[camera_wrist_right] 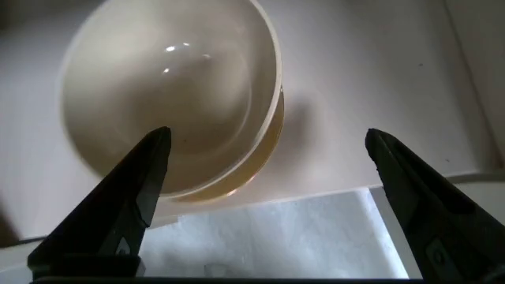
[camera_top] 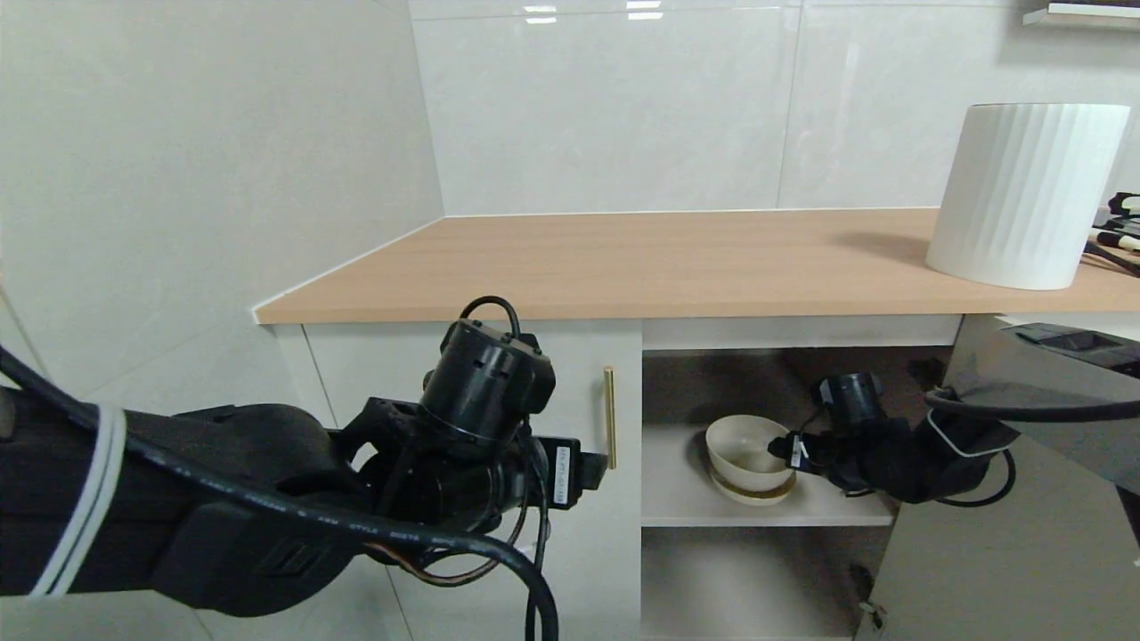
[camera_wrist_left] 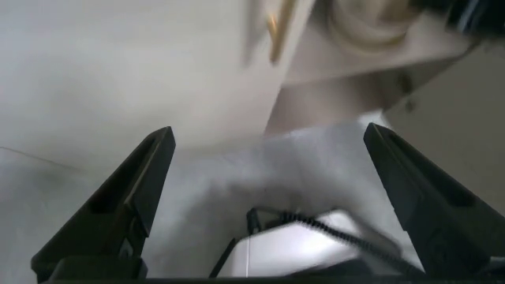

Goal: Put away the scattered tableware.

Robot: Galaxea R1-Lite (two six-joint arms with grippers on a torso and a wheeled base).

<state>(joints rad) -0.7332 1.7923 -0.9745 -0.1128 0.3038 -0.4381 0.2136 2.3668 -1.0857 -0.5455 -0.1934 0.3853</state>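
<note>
A long wooden worktop (camera_top: pixel 623 258) runs along the tiled wall. Below it is a white cabinet (camera_top: pixel 374 365), its left door closed and its right door (camera_top: pixel 1024 552) swung wide. A tall white ribbed vessel (camera_top: pixel 1024 196) stands on the worktop to the right, with a few dark-handled utensils (camera_top: pixel 1118 233) just beside it at the edge of the head view.

The left arm is low in front of the closed door. Its wrist view looks down past the left pincer (camera_wrist_left: pixel 268 132), whose fingers are spread wide with nothing between them over a pale, blurred surface.

The right arm reaches into the open compartment. The right pincer (camera_wrist_right: pixel 266 136) is also spread, gripping nothing, and is level with the cream bowl (camera_top: pixel 746 448) and close against its side. The bowl sits tilted on the cabinet shelf (camera_top: pixel 677 509), nested in a shallower dish (camera_top: pixel 753 494). From the head view the dish reads as a pale edge under the bowl. The right wrist view brings out its amber-tinted rim and the light glinting inside the bowl.

A slim brass handle (camera_top: pixel 609 405) runs upright on the closed door, and the left wrist view catches it as a blur. A small white label (camera_top: pixel 561 474) on the left wrist carries print too small to read.
</note>
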